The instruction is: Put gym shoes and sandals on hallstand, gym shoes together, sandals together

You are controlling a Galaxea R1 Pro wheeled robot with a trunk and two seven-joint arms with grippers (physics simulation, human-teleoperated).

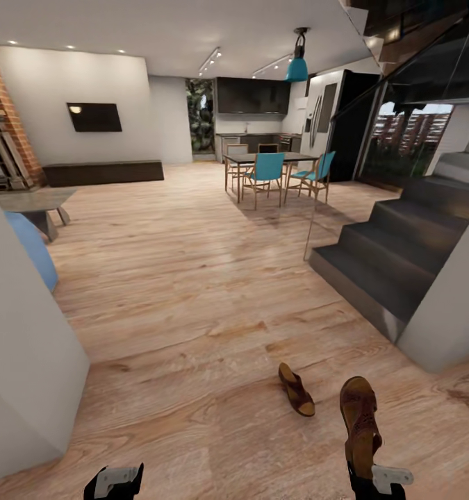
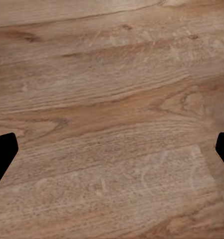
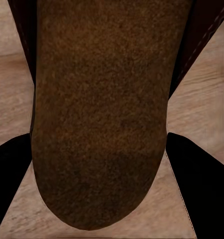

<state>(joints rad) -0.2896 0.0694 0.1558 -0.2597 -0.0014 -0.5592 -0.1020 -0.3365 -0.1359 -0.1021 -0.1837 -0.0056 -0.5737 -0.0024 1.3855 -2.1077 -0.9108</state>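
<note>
Right gripper [image 1: 363, 464] jaws pinching one sandal [image 1: 359, 420], long axis pointing away; left gripper [image 1: 116, 480] jaws spread, empty.

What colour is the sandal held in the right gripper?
Brown: the sandal in the right gripper is brown with a woven-looking strap, best seen in the head view.

You have a light wood plank floor [image 1: 192, 292] ahead of you. One brown sandal [image 1: 296, 389] lies flat on it near the bottom of the head view. Farther back a dining table [image 1: 269, 158] with blue chairs [image 1: 265, 172] and dark stairs [image 1: 387, 257] stand on it.
</note>
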